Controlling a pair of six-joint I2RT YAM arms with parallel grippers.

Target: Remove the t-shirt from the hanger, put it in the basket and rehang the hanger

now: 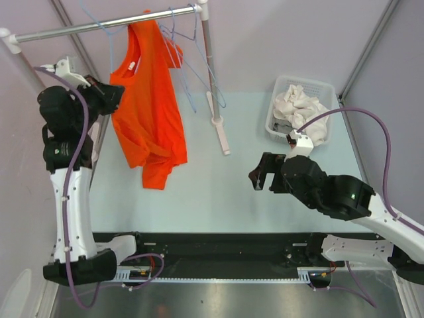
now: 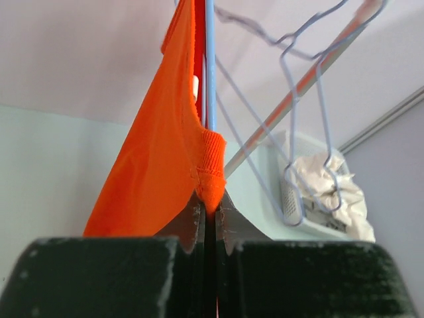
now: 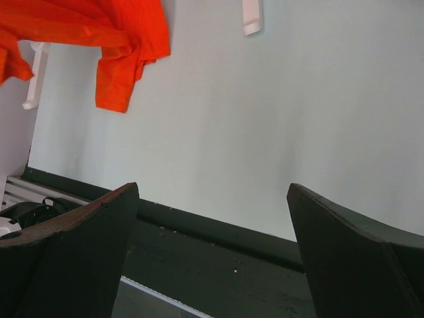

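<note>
The left end effector is filling the bottom of its own wrist view, its jaws pressing tight on a ribbed orange edge of the t-shirt. The shirt is hanging on a blue wire hanger from the rail at the far left of the desk. The right end effector is hovering well apart over bare desk, spread wide and gripping nothing.

The step in hand looks like the first grip on the cloth, with the shirt not yet coming off. The next move is probably calling for a pull down and away, so the shoulder is sliding off the wire arm instead of dragging the hanger along the rail. The free arm may be needed to steady the hanger.

The blue wire is running straight down to the pinch, so I cannot tell whether it is being caught along with the cloth. The wrist is hiding the fingertips from above, and the right wrist view is cutting off all but the shirt's lower part. Which edge of the shirt is being held is hard to make out.
</note>
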